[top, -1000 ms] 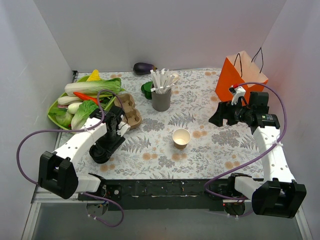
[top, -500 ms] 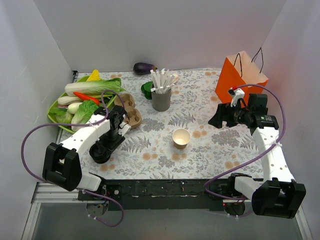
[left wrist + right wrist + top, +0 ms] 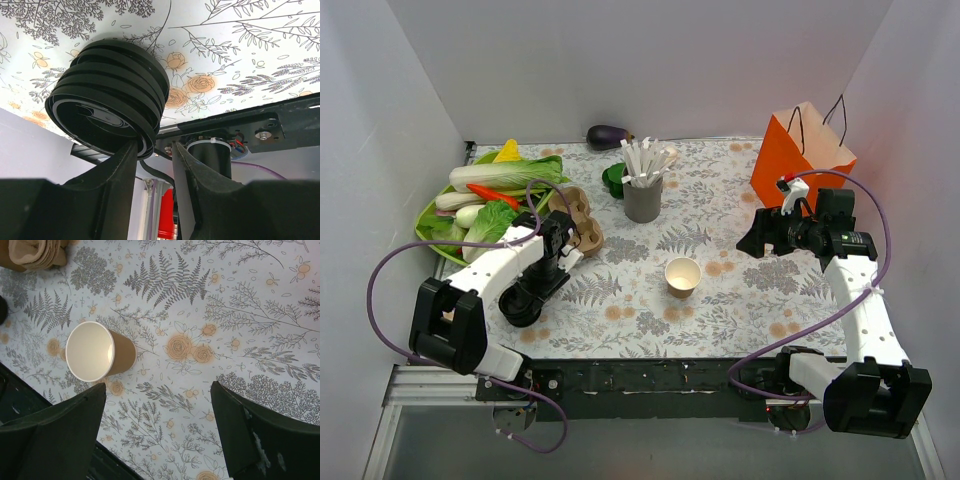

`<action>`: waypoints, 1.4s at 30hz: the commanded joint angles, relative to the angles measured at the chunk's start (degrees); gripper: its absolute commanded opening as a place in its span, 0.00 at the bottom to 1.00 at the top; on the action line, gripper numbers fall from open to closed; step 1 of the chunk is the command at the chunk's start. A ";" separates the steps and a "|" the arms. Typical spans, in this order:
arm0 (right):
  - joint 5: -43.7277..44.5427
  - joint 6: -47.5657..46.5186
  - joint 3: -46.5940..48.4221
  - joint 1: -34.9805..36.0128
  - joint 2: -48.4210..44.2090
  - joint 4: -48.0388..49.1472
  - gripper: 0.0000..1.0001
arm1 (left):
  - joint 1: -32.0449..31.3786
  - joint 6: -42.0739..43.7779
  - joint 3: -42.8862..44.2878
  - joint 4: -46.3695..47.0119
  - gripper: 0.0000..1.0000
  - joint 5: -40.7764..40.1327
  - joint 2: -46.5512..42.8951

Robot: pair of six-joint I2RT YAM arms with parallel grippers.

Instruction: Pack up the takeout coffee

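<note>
The brown kraft-paper cup [image 3: 682,276] stands upright mid-table with its top open and white inside; it also shows in the right wrist view [image 3: 97,352]. A stack of black plastic lids [image 3: 520,300] sits at the front left. My left gripper [image 3: 542,280] reaches down at that stack. In the left wrist view the fingers stand a narrow gap apart [image 3: 155,160], with the rim of the top lid [image 3: 107,95] at the gap and clear of the right finger. My right gripper [image 3: 752,238] hovers wide open and empty right of the cup [image 3: 157,390]. The orange paper bag [image 3: 800,150] stands at the back right.
A brown pulp cup-carrier tray [image 3: 578,218] lies just behind my left gripper. A grey cup of white sticks [image 3: 643,195] stands at centre back, with a green object [image 3: 613,178] beside it. A green tray of vegetables [image 3: 480,200] is far left. An eggplant [image 3: 608,135] lies by the back wall.
My left arm has shifted slightly toward the lid stack, its elbow swinging right. The right arm and the cup have hardly moved.
</note>
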 commanded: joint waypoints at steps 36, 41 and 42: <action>0.27 0.59 -2.82 -0.16 -3.53 2.08 0.93 | 0.31 1.07 -1.17 -0.11 0.22 -1.49 0.05; 0.44 0.59 -3.00 -0.16 -3.88 2.17 0.93 | 0.31 0.63 -1.44 -0.90 0.11 -2.11 -0.65; 0.44 0.59 -3.00 -0.16 -3.88 2.17 0.93 | 0.31 0.63 -1.35 -1.07 0.09 -2.28 -0.83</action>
